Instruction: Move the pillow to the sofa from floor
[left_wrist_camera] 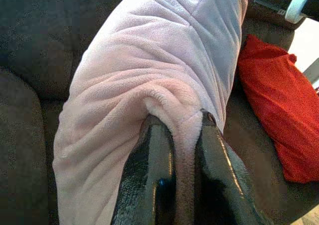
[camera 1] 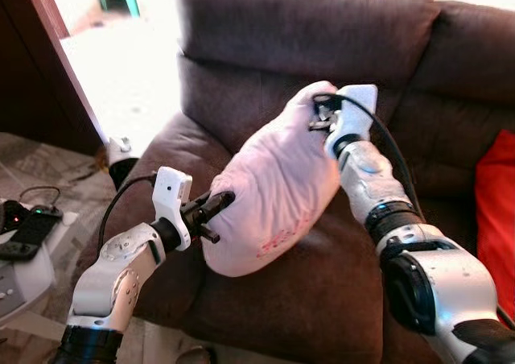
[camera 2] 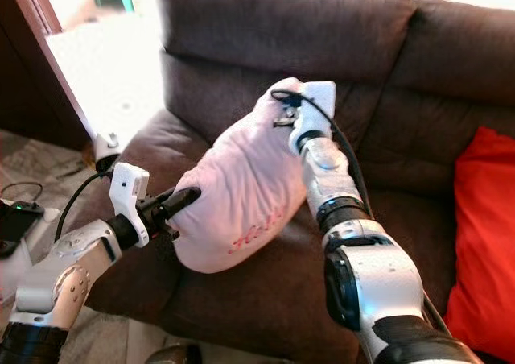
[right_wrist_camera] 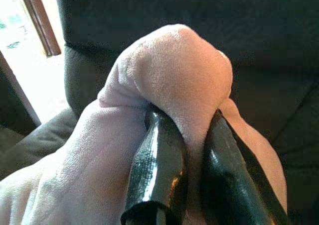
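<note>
A pale pink fleece pillow (camera 1: 273,183) hangs tilted in the air above the seat of the brown sofa (camera 1: 322,291). My left gripper (camera 1: 216,207) is shut on its lower left end, and a fold of fleece is pinched between the two black fingers (left_wrist_camera: 152,180). At the pillow's upper right corner my right gripper (camera 1: 320,116) is shut on a bulge of fabric (right_wrist_camera: 184,80). The pillow (camera 2: 241,191) spans between both grippers, in front of the sofa's backrest (camera 2: 282,26).
A red cushion (camera 2: 483,243) lies on the sofa's right side. The sofa's left armrest (camera 1: 149,179) is beside my left arm. On the floor at the left sits a white device with a black remote (camera 1: 24,231) and cables. A bright doorway (camera 1: 121,66) opens behind.
</note>
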